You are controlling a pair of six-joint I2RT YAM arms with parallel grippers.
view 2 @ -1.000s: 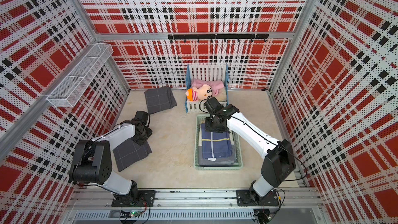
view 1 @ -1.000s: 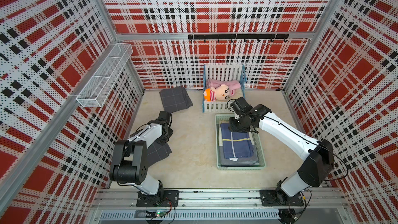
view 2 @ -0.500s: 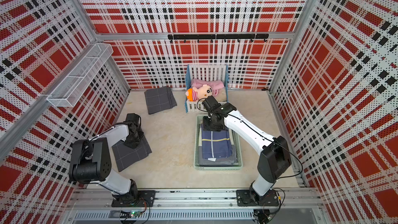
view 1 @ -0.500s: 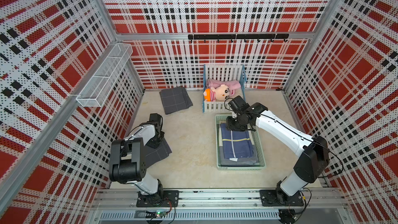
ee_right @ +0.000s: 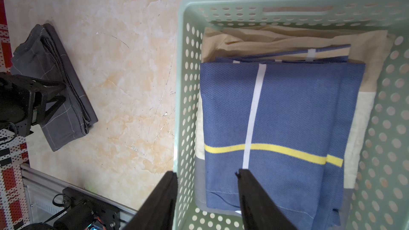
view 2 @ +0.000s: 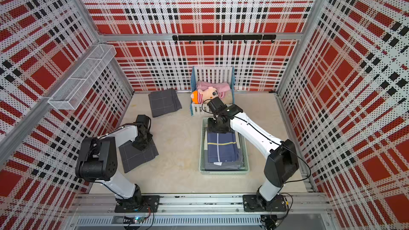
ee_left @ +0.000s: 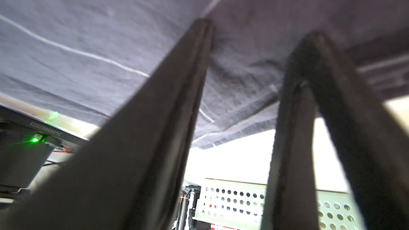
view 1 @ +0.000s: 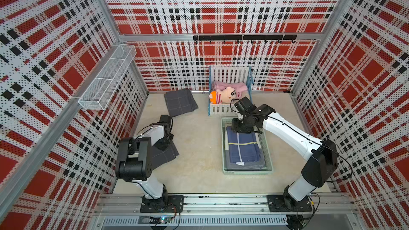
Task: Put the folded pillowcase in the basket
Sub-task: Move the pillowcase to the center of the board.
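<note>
under the left pincer point(ee_left: 259, 29): grey folded pillowcase point(view 2: 135, 158), flat on the beige floor point(view 2: 179, 138), well apart from the basket point(view 1: 247, 172). i take this one for the task's piece. a second grey folded cloth point(view 2: 164, 102) lies beyond the pincer near the back wall, untouched.

left pincer: fingers point(ee_left: 177, 107) stand apart, both tips pressed into the top layer, cloth puckered in the gap between them. not clamped, nothing lifted.

right pincer point(ee_right: 207, 172): released, empty. it hovers over the basket near a far corner, above the blue striped cloth point(ee_right: 287, 107). i can make out no contact with the wall.

step in hand, as i judge it: getting a hold on the grey stack.

how to do it well:
- bite the whole stack, not the top sheet. the layered edges show on the side facing the basket; a pinch of one layer would likely peel the fold open on the lift.
- work one finger under the edge if the tips allow, then close firmly.
- raise it clear of the basket rim before crossing.
- lay it long-ways on the blue cloth, then let go low.
- the right pincer sits over the drop spot; it should back off, or steady the wall only.
</note>
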